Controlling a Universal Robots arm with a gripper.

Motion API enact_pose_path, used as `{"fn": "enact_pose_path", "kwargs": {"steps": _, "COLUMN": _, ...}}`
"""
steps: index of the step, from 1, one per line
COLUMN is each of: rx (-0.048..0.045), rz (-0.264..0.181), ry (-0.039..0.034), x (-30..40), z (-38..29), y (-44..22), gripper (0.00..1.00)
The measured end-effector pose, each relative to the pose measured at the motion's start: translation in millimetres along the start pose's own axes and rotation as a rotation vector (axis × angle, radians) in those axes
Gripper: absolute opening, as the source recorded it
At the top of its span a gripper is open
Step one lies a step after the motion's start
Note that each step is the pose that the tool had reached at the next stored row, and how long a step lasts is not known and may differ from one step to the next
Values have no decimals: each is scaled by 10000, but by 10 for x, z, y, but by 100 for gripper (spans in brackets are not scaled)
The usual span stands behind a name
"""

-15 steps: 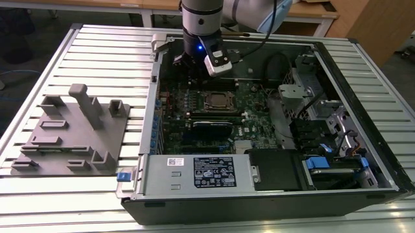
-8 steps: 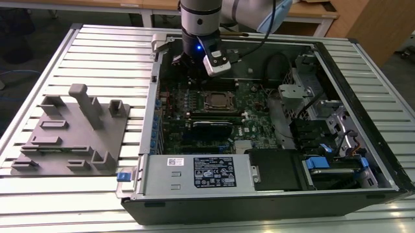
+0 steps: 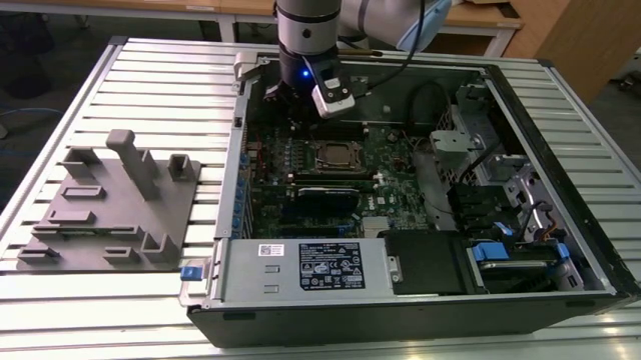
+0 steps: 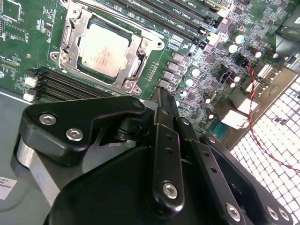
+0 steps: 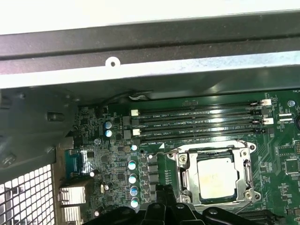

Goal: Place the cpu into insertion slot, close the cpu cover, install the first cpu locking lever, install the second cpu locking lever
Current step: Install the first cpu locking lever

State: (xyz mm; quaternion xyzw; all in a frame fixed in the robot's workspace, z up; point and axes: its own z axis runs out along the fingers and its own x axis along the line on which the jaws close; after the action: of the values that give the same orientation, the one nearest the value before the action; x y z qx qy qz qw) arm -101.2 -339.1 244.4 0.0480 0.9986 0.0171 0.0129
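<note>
- Claw (image 4: 161, 96): the black fingers are drawn together at their tips with nothing between them. It hangs over the motherboard (image 4: 28, 56), near the socket but apart from it.
- Arm (image 3: 305, 30): in the exterior view it reaches down into the far side of the open computer case (image 3: 401, 322).
- Computer case: it lies on its side with the lid off on the slatted metal surface (image 3: 161, 75). It holds the green motherboard, a grey power supply box (image 3: 300, 266) along its near wall, and black and blue drive bays (image 3: 501, 255) at the exterior view's right.
- Insertion slot (image 5: 213, 157): it sits on the motherboard, with only its dark rim visible around the chip.
- Cpu (image 4: 104, 49): the silver-topped chip lies flat inside the insertion slot. It also appears in the first wrist view (image 5: 215, 177) and, small, in the exterior view (image 3: 334, 156).
- Cpu cover (image 4: 136, 56): the metal frame plate lies down around the chip, whose top shows through its window. Whether the thin levers at its edges are latched cannot be told.
- Memory slots (image 5: 197, 119): long, narrow and black, they run in parallel beside the socket.
- Black card (image 3: 329, 193): a long rectangular card stands on the board on the near side of the socket.
- Grey fixture block (image 3: 110, 202): it rests on the surface at the exterior view's left, well apart from the case, with upright posts and shallow pockets.
</note>
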Motion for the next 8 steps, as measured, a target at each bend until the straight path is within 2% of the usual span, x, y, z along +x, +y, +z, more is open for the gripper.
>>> {"fn": "enact_pose_path", "kwargs": {"steps": 8, "rx": 0, "rz": 1, "ry": 0, "x": 7, "z": 0, "y": -1, "gripper": 10}}
